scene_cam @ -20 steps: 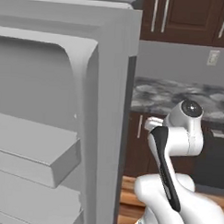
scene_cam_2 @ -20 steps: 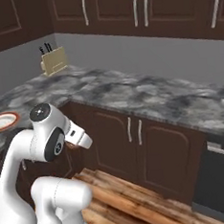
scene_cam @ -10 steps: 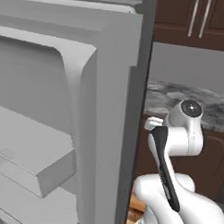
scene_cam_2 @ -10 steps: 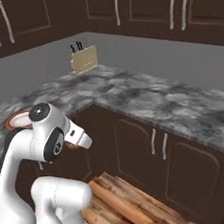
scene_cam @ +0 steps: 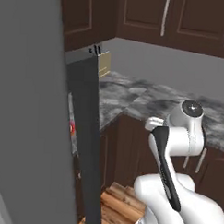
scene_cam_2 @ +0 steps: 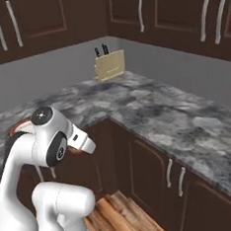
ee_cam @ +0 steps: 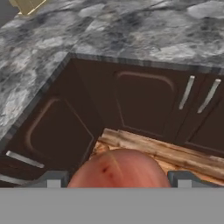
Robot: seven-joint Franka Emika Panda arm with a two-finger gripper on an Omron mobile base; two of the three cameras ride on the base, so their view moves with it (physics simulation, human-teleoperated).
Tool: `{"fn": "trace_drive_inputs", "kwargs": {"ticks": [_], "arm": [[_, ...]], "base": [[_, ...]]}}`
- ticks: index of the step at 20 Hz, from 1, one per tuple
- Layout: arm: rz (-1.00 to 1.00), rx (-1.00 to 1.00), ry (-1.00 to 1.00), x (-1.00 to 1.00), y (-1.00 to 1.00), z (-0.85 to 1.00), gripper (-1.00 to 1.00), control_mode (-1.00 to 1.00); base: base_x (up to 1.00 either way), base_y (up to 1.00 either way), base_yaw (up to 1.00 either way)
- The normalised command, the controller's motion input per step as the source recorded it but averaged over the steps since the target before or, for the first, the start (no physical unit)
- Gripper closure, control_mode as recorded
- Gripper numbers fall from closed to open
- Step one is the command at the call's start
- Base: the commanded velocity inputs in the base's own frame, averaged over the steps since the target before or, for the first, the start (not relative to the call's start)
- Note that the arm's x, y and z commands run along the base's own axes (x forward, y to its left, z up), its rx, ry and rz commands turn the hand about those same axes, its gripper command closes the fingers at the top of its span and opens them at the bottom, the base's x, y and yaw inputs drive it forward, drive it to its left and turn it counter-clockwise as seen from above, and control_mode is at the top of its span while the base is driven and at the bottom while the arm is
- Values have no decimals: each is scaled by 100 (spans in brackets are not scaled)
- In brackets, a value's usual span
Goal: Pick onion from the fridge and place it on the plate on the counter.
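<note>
Pincer (ee_cam: 117, 183) clenched on onion (ee_cam: 119, 168) at frame bottom; keep grip firm, carry level toward plate (scene_cam_2: 20, 128) on tabletop (scene_cam_2: 151, 109)

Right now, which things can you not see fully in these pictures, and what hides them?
- Plate: right base view, the arm covers most of it; a bit of rim shows.
- Fridge: left base view, its grey door blocks the inside.
- Onion: hand view, held in the gripper; its lower part is cut off at the bottom.
- Knife block: hand view, cut by the top edge.
</note>
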Motion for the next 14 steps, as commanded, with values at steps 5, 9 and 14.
{"fn": "trace_drive_inputs", "kwargs": {"ticks": [5, 9, 14], "arm": [[0, 0, 0, 0, 0, 0, 100, 100], [0, 0, 0, 0, 0, 0, 100, 100], [0, 0, 0, 0, 0, 0, 100, 100]], "base": [[54, 0, 42], [59, -6, 42], [54, -10, 41]]}}
